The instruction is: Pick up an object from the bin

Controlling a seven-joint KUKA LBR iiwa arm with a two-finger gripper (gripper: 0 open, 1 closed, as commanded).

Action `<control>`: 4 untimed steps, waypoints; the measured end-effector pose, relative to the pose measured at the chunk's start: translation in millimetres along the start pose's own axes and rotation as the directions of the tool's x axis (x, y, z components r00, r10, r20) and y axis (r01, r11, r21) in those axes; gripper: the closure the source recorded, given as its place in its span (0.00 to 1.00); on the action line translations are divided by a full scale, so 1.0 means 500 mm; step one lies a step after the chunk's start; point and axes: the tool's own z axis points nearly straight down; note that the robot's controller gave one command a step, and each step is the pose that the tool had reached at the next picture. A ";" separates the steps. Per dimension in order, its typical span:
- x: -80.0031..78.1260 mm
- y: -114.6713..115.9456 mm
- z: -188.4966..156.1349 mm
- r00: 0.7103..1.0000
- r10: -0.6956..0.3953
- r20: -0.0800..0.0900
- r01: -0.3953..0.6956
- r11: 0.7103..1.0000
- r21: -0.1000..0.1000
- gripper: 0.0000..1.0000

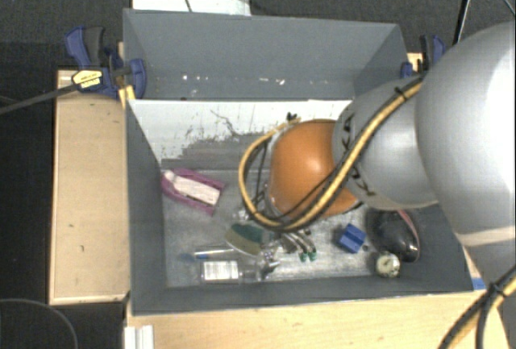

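The big arm [451,122] leans into the bin [242,57] from the right, with its gripper [270,251] low at the front middle.

Nearest, a clear packet [219,269] lies just left of the gripper and a small white round thing [387,264] lies to the right. A grey-green flat thing [246,238] sits right beside the gripper, partly under the cables [351,155]. The orange cover [302,166] hides much of the gripper, so I cannot tell if it is open or closed. To the right of the gripper are a blue block [350,238] and a black lump [395,233] half under the arm. Farther back left lies a pink packet [192,188].
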 end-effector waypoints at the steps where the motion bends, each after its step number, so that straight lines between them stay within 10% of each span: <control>1: -0.055 -0.046 -0.058 0.993 0.121 -0.004 -0.121 0.993 0.001 0.00; 2: -0.103 -0.004 -0.056 1.000 0.011 -0.004 -0.011 1.000 0.000 0.00; 4: -0.053 0.055 -0.003 0.992 -0.129 -0.004 0.129 0.992 -0.001 0.00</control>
